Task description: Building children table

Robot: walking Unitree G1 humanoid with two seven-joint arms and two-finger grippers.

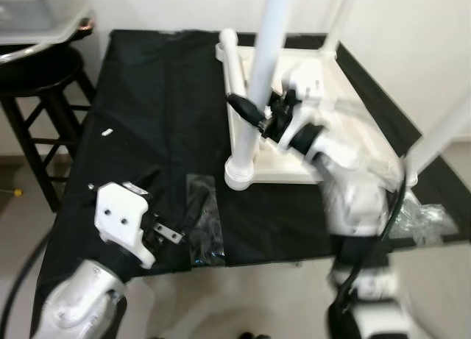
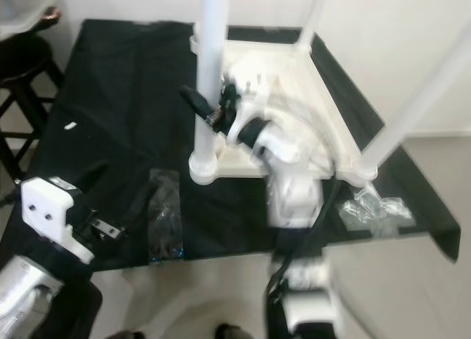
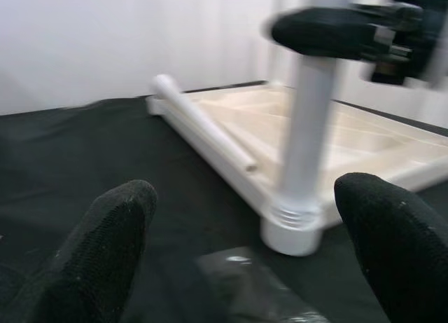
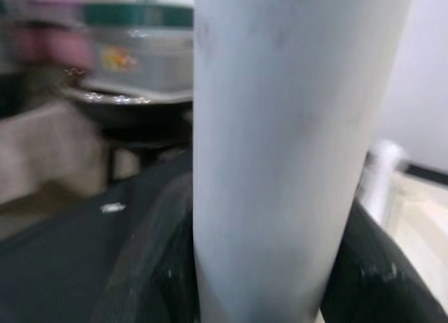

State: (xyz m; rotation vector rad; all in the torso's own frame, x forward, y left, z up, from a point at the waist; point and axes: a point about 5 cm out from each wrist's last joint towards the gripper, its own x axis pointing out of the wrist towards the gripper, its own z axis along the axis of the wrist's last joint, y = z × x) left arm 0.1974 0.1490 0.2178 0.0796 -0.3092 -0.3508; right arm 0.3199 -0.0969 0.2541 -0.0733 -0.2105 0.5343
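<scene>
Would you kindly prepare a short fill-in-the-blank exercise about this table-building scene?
1. The right claw grips an upright white ____ of the upside-down table.
2. The table lies on a ____ cloth.
3. The left claw is ____, holding nothing.
4. One unattached leg lies ____ on the table's frame.

Missing words: leg; black; open; flat

The right gripper (image 1: 254, 112) apparently clasps an upright white leg (image 1: 257, 81) of the upturned table (image 1: 294, 159).
</scene>
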